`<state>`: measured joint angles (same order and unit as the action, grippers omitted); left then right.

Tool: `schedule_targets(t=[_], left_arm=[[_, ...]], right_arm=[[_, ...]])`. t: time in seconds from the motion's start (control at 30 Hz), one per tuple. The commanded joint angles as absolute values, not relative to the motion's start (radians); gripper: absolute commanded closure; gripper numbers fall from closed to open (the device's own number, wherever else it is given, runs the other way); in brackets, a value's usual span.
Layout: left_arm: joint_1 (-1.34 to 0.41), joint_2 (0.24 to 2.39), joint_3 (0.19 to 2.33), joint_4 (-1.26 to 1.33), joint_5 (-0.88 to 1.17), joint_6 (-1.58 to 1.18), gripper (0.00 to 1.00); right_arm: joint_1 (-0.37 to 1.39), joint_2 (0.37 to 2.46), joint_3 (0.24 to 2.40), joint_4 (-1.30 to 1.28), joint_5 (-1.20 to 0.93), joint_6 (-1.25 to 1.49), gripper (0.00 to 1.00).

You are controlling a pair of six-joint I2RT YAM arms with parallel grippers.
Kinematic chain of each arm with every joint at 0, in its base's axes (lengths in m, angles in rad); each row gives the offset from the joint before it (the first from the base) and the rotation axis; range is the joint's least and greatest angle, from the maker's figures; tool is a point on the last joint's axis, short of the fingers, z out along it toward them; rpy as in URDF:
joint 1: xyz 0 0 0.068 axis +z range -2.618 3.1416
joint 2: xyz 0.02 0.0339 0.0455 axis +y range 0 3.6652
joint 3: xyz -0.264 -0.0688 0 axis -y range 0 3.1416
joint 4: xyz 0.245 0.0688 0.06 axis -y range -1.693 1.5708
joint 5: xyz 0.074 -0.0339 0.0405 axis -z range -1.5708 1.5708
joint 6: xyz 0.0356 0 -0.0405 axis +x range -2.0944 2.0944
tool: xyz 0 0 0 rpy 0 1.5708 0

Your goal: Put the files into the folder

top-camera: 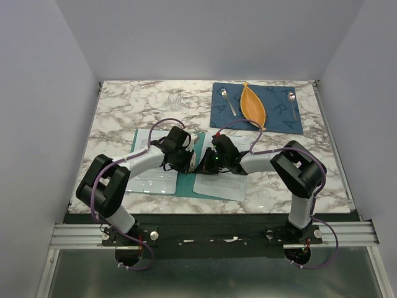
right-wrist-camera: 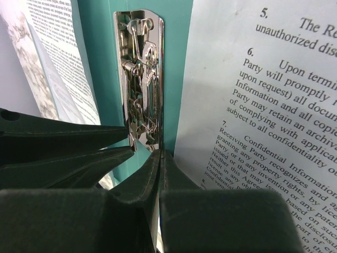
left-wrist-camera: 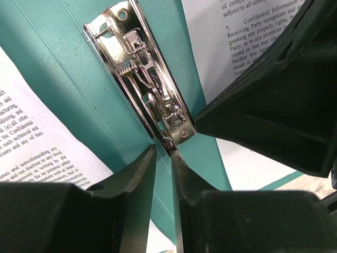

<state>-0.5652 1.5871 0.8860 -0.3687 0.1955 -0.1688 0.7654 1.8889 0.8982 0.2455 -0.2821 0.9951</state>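
Marble table (top-camera: 124,105) carried the folder (top-camera: 185,185), lying open and flat. Both arms were bent inward over its spine. Files (top-camera: 220,185) lay on both open halves, either side of the metal clip (left-wrist-camera: 147,79). Left gripper (left-wrist-camera: 164,153): jaws a narrow slit apart, with the clip's near end right at the slit. Right gripper (right-wrist-camera: 159,155): jaws pinched together just below the clip, beside the right sheet's edge. Couldn't tell if anything was pinched.

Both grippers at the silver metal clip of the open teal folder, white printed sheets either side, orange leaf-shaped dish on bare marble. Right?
One slip: the orange leaf-shaped dish lies on the dark blue placemat, not bare marble; the top view shows it. Rest holds.
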Motion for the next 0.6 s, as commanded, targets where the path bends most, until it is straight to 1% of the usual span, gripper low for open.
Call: schedule_targets(t=[0.0,0.37,0.57], left_arm=[[-0.568,1.623,0.911,-0.344,0.198,-0.166,0.75],[-0.568,1.667,0.927,-0.360,0.213,-0.175,0.86],[-0.568,1.695,0.922,-0.379,0.241,-0.181,0.89]], right_arm=[[0.767,1.947,0.856,0.166,-0.247,0.974,0.90],[0.765,1.965,0.862,0.155,-0.250,0.966,0.91],[0.764,1.980,0.877,0.138,-0.252,0.957,0.91]])
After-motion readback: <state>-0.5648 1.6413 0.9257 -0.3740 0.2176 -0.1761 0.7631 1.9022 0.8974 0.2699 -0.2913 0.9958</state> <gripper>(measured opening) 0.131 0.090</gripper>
